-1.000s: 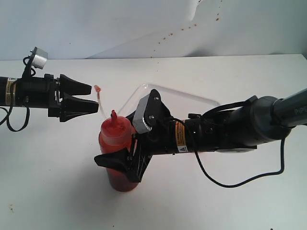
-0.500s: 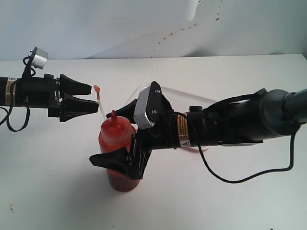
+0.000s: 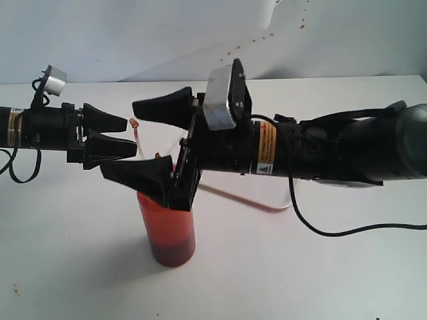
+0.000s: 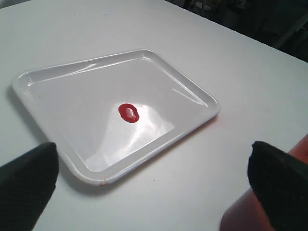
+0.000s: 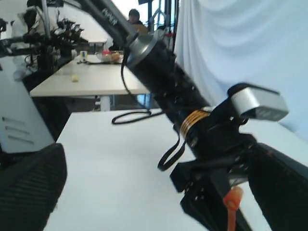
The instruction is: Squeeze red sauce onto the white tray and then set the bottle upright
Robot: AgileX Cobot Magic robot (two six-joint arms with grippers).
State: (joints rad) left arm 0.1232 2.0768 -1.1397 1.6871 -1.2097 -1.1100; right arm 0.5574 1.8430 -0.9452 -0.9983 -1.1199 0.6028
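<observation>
We see the right gripper point(image 5: 154, 192) with its jaws spread wide, holding nothing. In the exterior view its lower finger covers the top of the bottle point(image 3: 167, 230), which stands upright at lower centre; whether they touch we cannot tell. The left gripper point(image 3: 131, 137) is likewise parted and empty. The right arm hides most of the white tray point(image 4: 29, 79) there (the left wrist view shows it whole, the red sauce point(image 4: 128, 112) near its middle).

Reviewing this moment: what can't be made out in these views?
- Exterior view: the white tray is almost wholly hidden behind the right arm; the red sauce on it shows only in the left wrist view.
- Exterior view: the right gripper covers most of the top of the bottle.
- Left wrist view: the frame's corner cuts off the bottle.
- Right wrist view: blurred; of the bottle, just its orange cap shows.
</observation>
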